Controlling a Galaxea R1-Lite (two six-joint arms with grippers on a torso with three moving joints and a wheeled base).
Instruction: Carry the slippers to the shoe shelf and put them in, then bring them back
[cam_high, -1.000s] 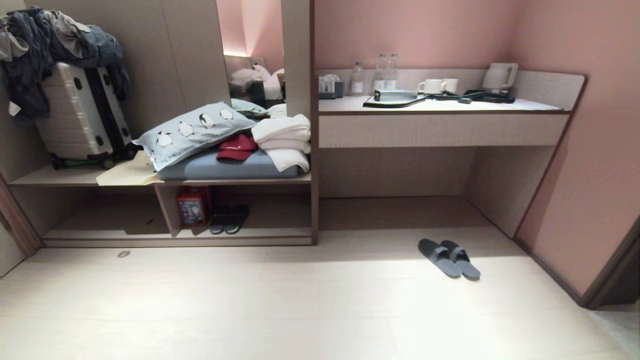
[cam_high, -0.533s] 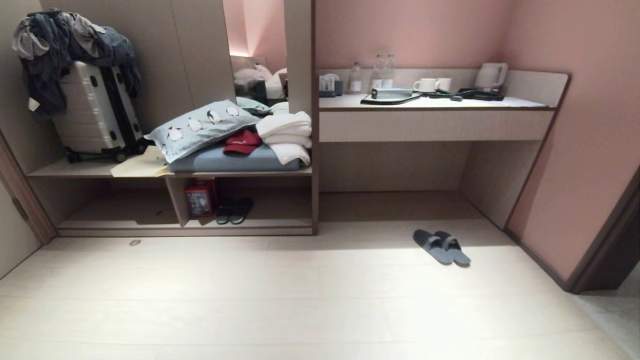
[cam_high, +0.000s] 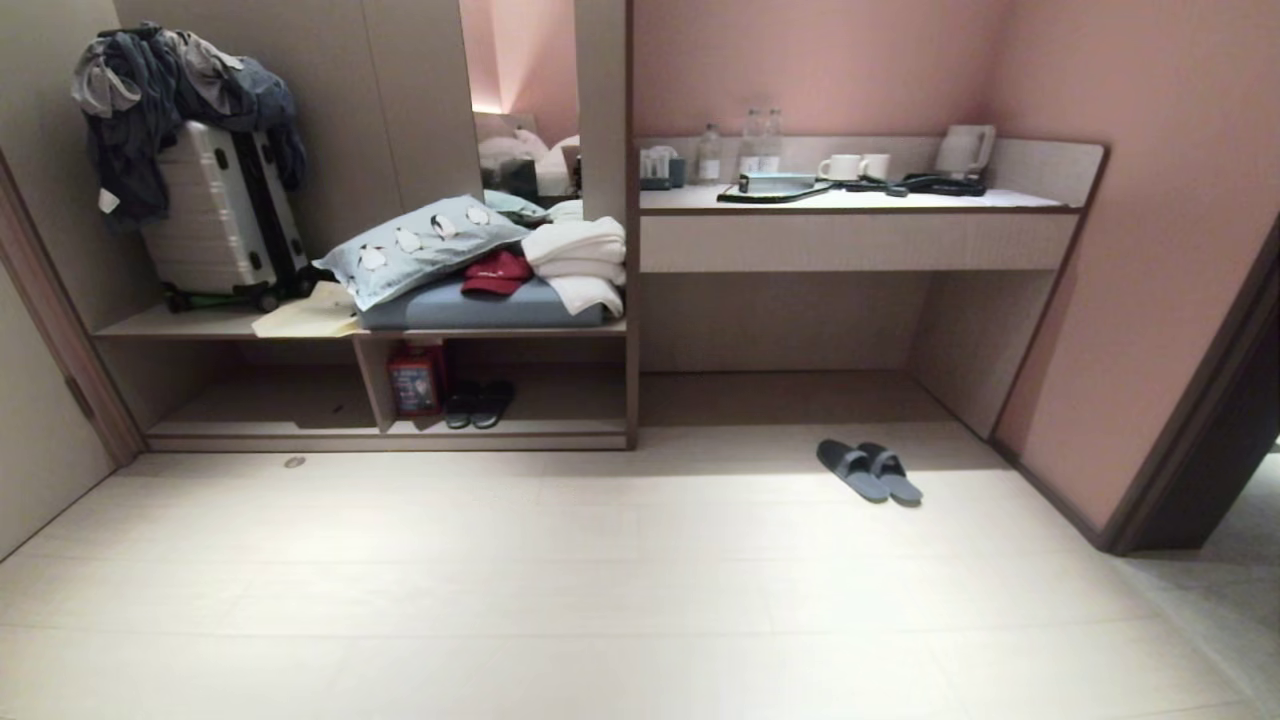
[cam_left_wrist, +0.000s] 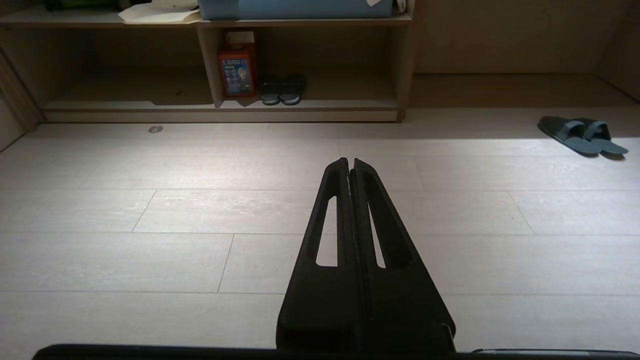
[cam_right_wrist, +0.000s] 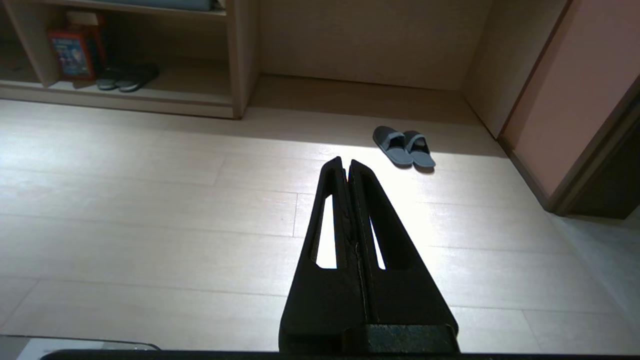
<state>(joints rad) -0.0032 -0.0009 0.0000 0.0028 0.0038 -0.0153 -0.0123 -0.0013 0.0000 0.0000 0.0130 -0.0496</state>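
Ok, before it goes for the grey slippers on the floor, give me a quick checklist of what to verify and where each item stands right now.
1. Slippers located: ok, the pair lies side by side on the floor in front of the recess under the desk.
2. Path to them: ok, bare floor between robot and pair.
3. Right gripper free: ok, shut on nothing, must open before grasping.
4. Left gripper free: ok, shut and empty.
5. Shoe shelf has room: ok, the black pair and a red box sit beside the divider, with space on their right.
6. Within reach of the slippers: not ok, both grippers are well short of them.
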